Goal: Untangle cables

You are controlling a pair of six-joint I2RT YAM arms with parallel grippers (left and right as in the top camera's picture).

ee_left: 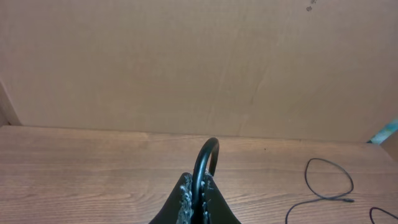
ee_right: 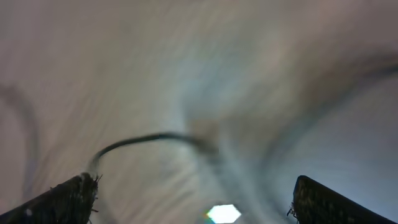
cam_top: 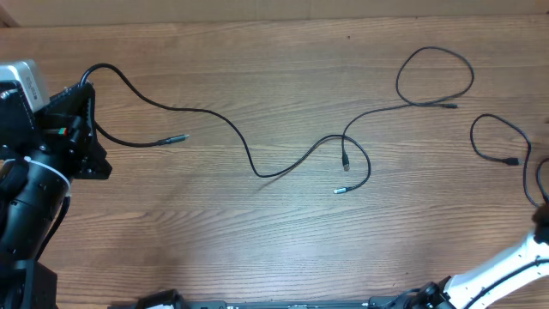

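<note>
Three cables on counter, two crossing mid-counter; left jaws pinched shut on long cable; right jaws spread wide, empty. Next, I judge: pull crossing apart.

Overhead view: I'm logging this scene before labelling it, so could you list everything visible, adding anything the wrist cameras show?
table: one, brown wood, fills the overhead view
wall: one, tan, behind the table's far edge
long cable: one, black, runs from the left gripper to the centre, silver-tipped plug near the left arm
looped cable: one, black, loop at upper right, crosses the long cable at the centre
short cable: one, black, right edge, apart from the others
left gripper: one, black, left side, shut on the long cable
right gripper: one, dark fingers, open, its view blurred
</note>
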